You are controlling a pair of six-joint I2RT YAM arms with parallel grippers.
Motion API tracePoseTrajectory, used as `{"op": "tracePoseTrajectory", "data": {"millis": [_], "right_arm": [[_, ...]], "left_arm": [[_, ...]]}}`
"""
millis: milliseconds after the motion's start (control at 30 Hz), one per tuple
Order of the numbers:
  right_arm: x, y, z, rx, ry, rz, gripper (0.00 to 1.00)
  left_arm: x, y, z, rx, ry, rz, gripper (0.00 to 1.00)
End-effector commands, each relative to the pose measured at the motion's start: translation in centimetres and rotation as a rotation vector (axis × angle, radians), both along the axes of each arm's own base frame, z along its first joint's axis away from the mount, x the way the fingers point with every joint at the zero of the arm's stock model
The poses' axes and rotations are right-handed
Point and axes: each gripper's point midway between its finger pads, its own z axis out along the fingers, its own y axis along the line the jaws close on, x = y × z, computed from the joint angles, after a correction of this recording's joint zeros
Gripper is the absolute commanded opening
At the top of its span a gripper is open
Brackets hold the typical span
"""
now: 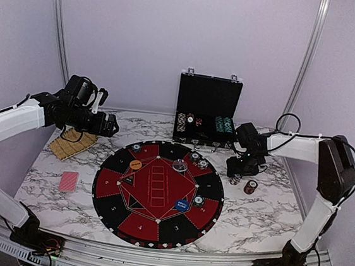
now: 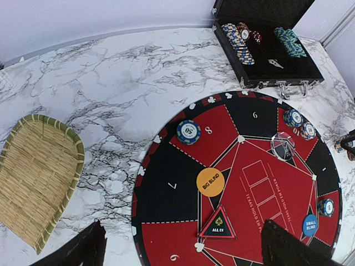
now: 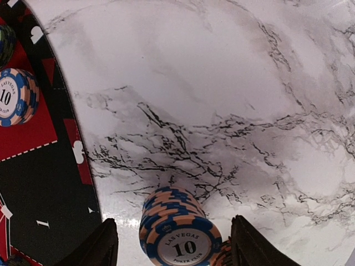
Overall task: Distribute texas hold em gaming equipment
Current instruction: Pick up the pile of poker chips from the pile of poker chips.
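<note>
Jaws of the right gripper stood parted low over the marble table. A blue-and-peach chip stack marked 10 stood upright between them with a gap showing on either side, so nothing was gripped. A dark red chip stack sat just beside that gripper, on the side away from the round mat. The mat's edge lay near on the other side, with another blue chip stack on one of its red sectors. The left gripper hung high above the table, spread wide and holding nothing. Below and ahead of it lay an orange disc, with a clear disc and a blue disc farther across the mat. A bamboo tray lay off to its side, the red-backed cards lay nearer the arm bases, and the open black case with its rows of chips stood well beyond.
</note>
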Motion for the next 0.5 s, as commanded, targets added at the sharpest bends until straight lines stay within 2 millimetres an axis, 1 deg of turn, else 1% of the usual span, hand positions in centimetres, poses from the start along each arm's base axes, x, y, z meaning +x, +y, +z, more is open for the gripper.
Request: {"op": "tracePoseTrajectory", "data": {"millis": [0,233,467], "right_arm": [[0.51,-0.04,-0.59,0.005,-0.004,-0.006,0.65],[0.42,-0.20,-1.08,-0.004,0.005,-0.011,0.61],[0.46,-0.21,-1.00,-0.005,0.004,-0.012,0.51]], "left_arm": [[0.23,0.09,0.02,-0.007,-0.009,0.005,0.99],[0.25,0.13,0.01,-0.008,-0.009,0.007,0.99],[0.24,0.12,0.03,-0.008,-0.009,0.006,0.99]]}}
